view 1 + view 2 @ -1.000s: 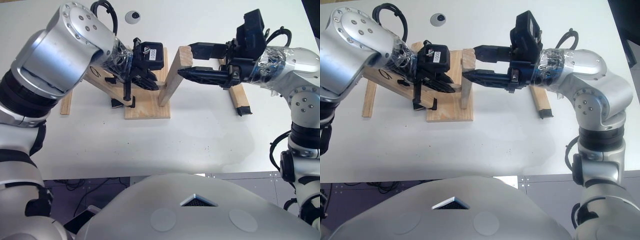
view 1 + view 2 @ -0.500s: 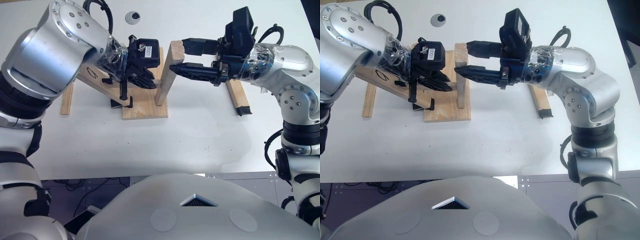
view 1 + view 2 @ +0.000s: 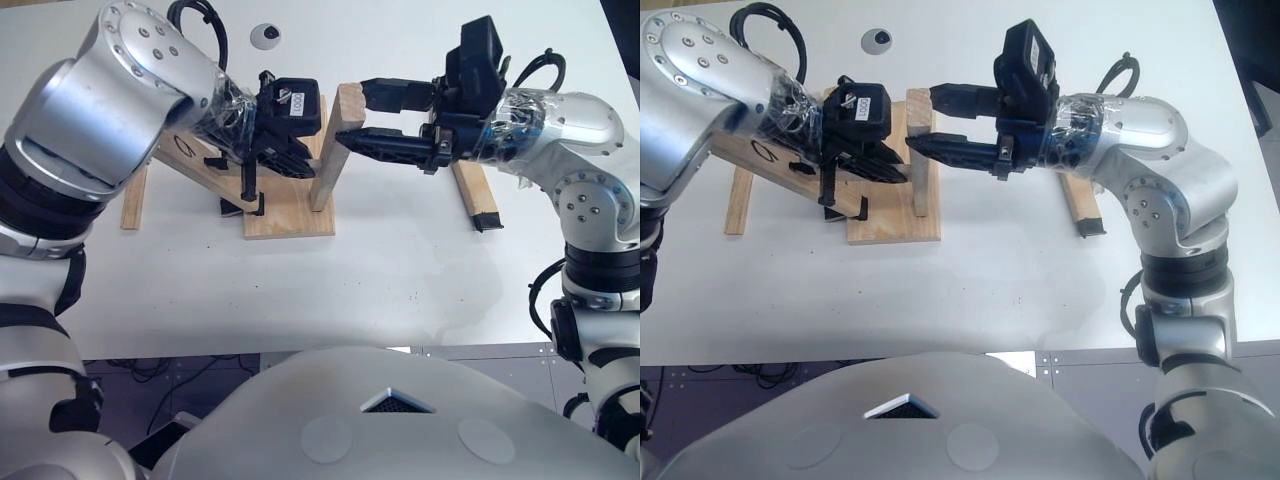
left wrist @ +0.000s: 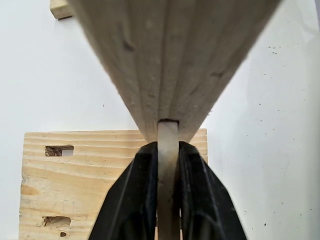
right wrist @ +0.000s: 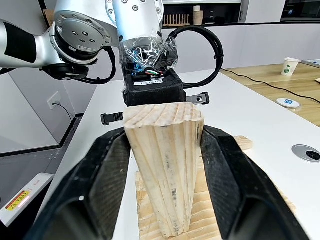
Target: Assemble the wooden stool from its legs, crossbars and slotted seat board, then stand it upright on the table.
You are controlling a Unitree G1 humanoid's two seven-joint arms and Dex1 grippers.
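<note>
Since a second ago, the upright leg point(image 3: 328, 168) has been carried a little to the left by the right gripper point(image 3: 352, 113). It now stands nearer to the left gripper point(image 4: 168, 149).

At the far left, a loose leg point(image 3: 132, 200) is lying flat on the tabletop point(image 3: 400, 270). Next to it, a slanted leg point(image 3: 190, 162) runs down toward the seat board point(image 3: 295, 218). A thin bar point(image 4: 168, 131) is stuck into a slot in the upright leg, and the left jaws are closed tight on that bar. The seat board lies flat, with a slot point(image 4: 59, 150) facing up. The upright leg stands on the right part of the board and leans a bit. Its top is gripped between the closed right jaws. Farther right, another leg point(image 3: 476, 195) lies flat, well apart from the rest.

The step in hand looks like joining the bar to the upright leg. The leg should be slid in slowly and kept steady, so that its hole is lined up with the bar's end and nothing is tipped over. Whether the bar is fully in yet cannot be told.

In the left wrist view, the joint of bar and upright leg is seen close up, while in the head views it is seen only small beside the left gripper. The head views show how all the parts lie across the tabletop.
</note>
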